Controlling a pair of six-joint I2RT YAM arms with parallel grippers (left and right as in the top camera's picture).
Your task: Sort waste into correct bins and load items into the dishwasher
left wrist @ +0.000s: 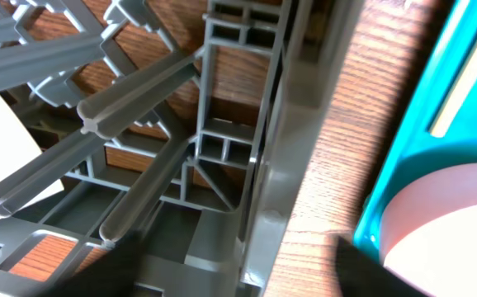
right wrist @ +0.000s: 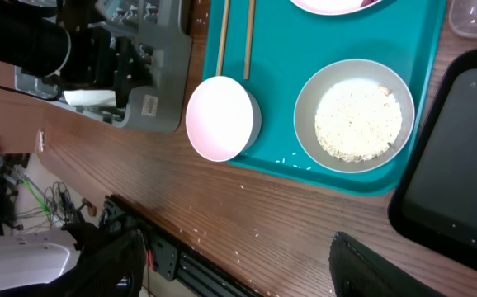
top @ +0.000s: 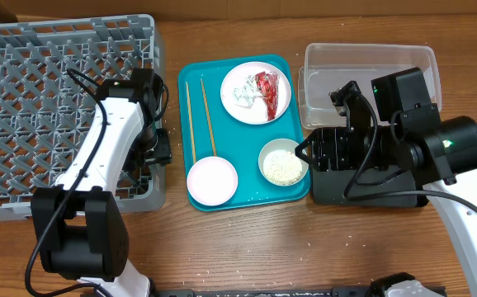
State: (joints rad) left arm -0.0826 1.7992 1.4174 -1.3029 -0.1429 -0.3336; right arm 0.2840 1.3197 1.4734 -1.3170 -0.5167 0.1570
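The fingers (left wrist: pixel 110 272) of the left gripper (left wrist: pixel 237 252) are spread wide with nothing between their pads. The right-hand wall of the grey dish rack (top: pixel 57 99) runs beneath the gap. The right gripper (right wrist: pixel 237 243) is likewise released, its fingers (right wrist: pixel 379 264) far apart above the right side of the teal tray and grasping nothing.

From overhead, the dish rack fills the table's 9 o'clock side, and the left arm reaches across it to its 3 o'clock wall. The teal tray (top: pixel 230 136) lies at the centre, just beside the rack. The clear tub (top: pixel 370 62) stands at 2 o'clock. Below it, at 4 o'clock, is the black tray (top: pixel 370 194), largely hidden under the right arm.

On the teal tray the round plate (top: pixel 240 81) sits at 1 o'clock. The pink bowl (top: pixel 212 181) is in the 7 o'clock corner, and the grey-green bowl (top: pixel 284 162) is at 5 o'clock, close to the black tray. The two chopsticks (top: pixel 208 115) lie lengthwise at 10 o'clock, near each other and almost parallel.

The red wrapper (top: pixel 270 92) lies on the plate toward 3 o'clock, and the crumpled white tissue (top: pixel 243 96) is beside it toward 9 o'clock — the two are touching or nearly so. The rice (right wrist: pixel 358 120) is heaped inside the grey-green bowl. A few stray grains (right wrist: pixel 292 162) dot the tray's lip and the wood nearby.
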